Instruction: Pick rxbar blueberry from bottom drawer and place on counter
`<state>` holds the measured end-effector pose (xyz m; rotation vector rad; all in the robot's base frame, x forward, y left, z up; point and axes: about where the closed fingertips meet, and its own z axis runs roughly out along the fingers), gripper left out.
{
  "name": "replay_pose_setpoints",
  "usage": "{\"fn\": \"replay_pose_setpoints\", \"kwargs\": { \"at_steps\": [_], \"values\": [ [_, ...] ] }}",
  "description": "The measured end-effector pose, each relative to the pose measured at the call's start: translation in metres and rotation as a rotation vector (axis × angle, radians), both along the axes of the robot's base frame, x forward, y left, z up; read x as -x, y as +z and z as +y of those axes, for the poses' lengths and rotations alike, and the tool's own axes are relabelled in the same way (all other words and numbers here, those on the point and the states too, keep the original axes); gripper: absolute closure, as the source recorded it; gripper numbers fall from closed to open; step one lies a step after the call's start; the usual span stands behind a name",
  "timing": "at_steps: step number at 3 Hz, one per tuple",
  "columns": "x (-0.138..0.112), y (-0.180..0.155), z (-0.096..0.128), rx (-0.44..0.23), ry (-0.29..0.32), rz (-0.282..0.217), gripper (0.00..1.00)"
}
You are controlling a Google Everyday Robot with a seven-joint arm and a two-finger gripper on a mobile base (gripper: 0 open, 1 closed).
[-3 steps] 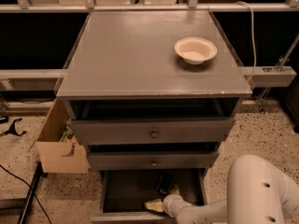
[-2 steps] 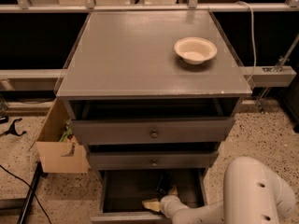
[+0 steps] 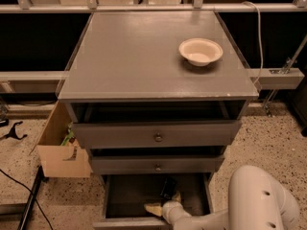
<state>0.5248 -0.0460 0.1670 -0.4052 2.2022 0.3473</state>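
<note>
Seemingly just behind gripper's fingers [image 3: 152, 208] in bottom drawer [image 3: 125, 198], rxbar blueberry [image 3: 168, 188]; spread unclear

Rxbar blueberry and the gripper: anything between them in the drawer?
Nothing in the camera view: the gripper sits just in front of the rxbar blueberry inside the bottom drawer, with only dark drawer floor between.

pale hand [image 3: 162, 205] in dark bottom drawer [image 3: 127, 196]; grey counter [image 3: 134, 56]; cream bowl [image 3: 200, 51]

glossy counter [image 3: 139, 56], smooth gripper [image 3: 156, 208] in bottom drawer [image 3: 127, 223]
</note>
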Motion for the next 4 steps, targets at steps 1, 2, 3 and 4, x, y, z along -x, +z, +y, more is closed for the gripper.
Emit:
{"fn": "replay_pose_setpoints", "kwargs": {
  "at_steps": [1, 2, 3, 4],
  "values": [
    [-0.006, -0.004, 0.0, 0.006, -0.023, -0.017, 0.0],
    [-0.013, -0.009, -0.001, 0.024, -0.049, -0.025, 0.0],
    [-0.022, -0.014, -0.003, 0.058, -0.079, -0.012, 0.0],
    [-0.026, -0.019, -0.004, 0.078, -0.097, 0.001, 0.0]
  ]
}}
